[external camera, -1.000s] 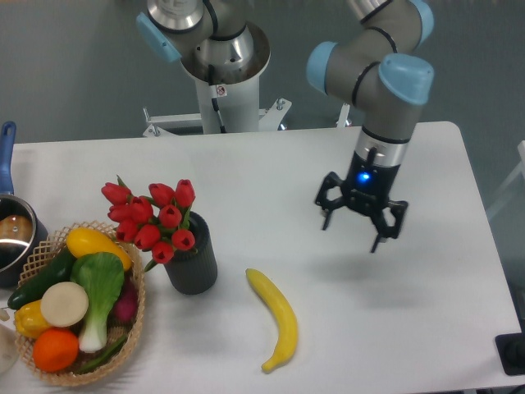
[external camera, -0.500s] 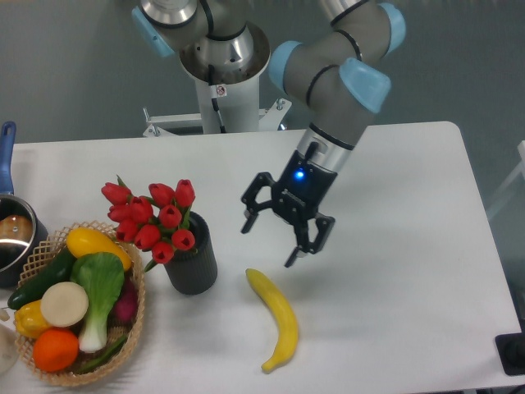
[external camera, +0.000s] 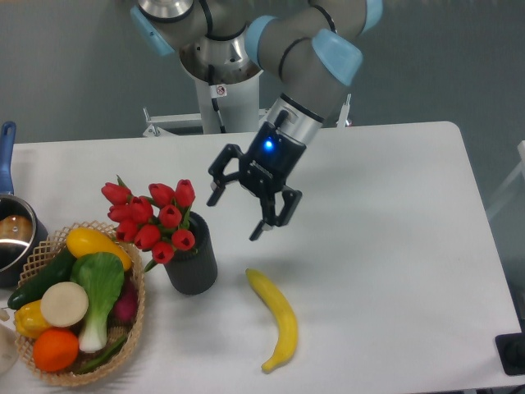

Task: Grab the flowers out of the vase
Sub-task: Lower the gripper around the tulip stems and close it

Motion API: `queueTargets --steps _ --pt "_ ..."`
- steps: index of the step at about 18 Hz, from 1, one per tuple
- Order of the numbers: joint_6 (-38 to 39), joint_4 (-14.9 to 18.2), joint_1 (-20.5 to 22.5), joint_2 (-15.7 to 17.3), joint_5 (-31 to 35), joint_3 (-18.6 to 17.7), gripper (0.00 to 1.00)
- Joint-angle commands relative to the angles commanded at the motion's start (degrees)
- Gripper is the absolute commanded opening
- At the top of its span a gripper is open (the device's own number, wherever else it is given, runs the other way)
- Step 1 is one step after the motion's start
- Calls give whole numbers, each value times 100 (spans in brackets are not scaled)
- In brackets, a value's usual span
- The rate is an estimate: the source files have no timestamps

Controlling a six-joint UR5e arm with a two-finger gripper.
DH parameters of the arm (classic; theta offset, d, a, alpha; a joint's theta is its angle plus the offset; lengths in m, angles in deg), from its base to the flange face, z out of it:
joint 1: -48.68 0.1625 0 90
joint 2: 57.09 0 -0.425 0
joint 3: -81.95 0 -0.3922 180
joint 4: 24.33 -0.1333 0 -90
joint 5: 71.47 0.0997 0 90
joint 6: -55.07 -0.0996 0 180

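Fingers [external camera: 264,228] of the gripper [external camera: 239,212] spread wide apart, holding nothing, tips pointing down and tilted toward the left, hanging in the air above the table [external camera: 394,246]

Just to the left of the gripper and lower: the flowers [external camera: 152,216], a tight bunch of red tulip buds with short green leaves, sitting in the mouth of the vase [external camera: 192,258], leaning out over its left rim. Not touched by either finger; a clear gap between the nearest bud and the left fingertip

Vase matte black, ribbed, upright on the white table, close beside the wicker basket [external camera: 82,376] on its left

In the basket: a yellow squash [external camera: 94,243] at the top, a dark green cucumber [external camera: 37,281] along the left edge, a leafy green vegetable [external camera: 100,291] in the middle, a pale round disc [external camera: 64,304] lying on it, a yellow pepper [external camera: 26,317], an orange [external camera: 56,349] at the bottom, and a purple-red vegetable [external camera: 125,301] half hidden at the right rim

Left of the basket, at the frame edge: a metal pot [external camera: 11,238] with a blue handle [external camera: 6,156] pointing up

Right of the vase, lying flat on the table below the gripper: a banana [external camera: 277,318], curved, well apart from the vase

Above the fingers: a blue light [external camera: 266,147] glowing on the wrist, grey arm [external camera: 308,57] with light blue caps reaching back to the round base [external camera: 221,61] behind the table
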Motion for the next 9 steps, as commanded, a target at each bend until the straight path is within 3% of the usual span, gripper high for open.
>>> queueTargets --steps 3,9 --pt "78 0 -307 -17 -18 -18 100" --pt "176 -9 -440 -184 -272 -27 100"
